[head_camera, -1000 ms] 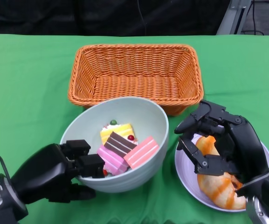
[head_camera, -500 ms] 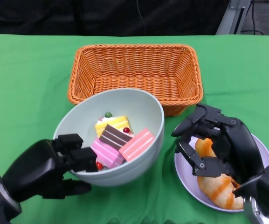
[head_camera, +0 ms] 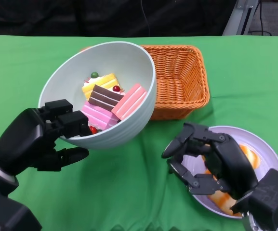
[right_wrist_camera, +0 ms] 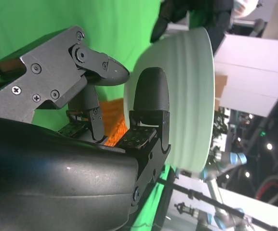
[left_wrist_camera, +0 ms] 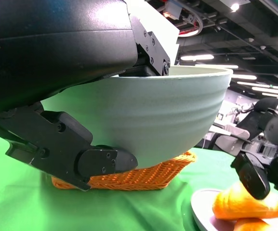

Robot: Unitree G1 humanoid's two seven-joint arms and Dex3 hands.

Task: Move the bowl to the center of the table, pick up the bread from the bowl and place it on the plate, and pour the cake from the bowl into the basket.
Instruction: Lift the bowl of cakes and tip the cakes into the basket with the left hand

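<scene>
My left hand (head_camera: 37,137) grips the rim of the pale green bowl (head_camera: 129,62) and holds it lifted above the table, in front of the orange wicker basket (head_camera: 182,79). Several cake slices (head_camera: 107,98) lie inside the bowl. The left wrist view shows the bowl (left_wrist_camera: 153,115) raised over the basket (left_wrist_camera: 143,175). My right hand (head_camera: 208,161) hovers shut over the near-left part of the light purple plate (head_camera: 264,149), where the bread (head_camera: 249,156) lies. The bread (left_wrist_camera: 247,204) also shows on the plate in the left wrist view.
A green cloth (head_camera: 254,82) covers the table. The basket's left half is hidden behind the lifted bowl. Black background and a metal stand lie beyond the far edge.
My left hand has lifted the bowl up and away from me, toward the basket. My right hand has drawn back off the bread toward the plate's near-left side.
</scene>
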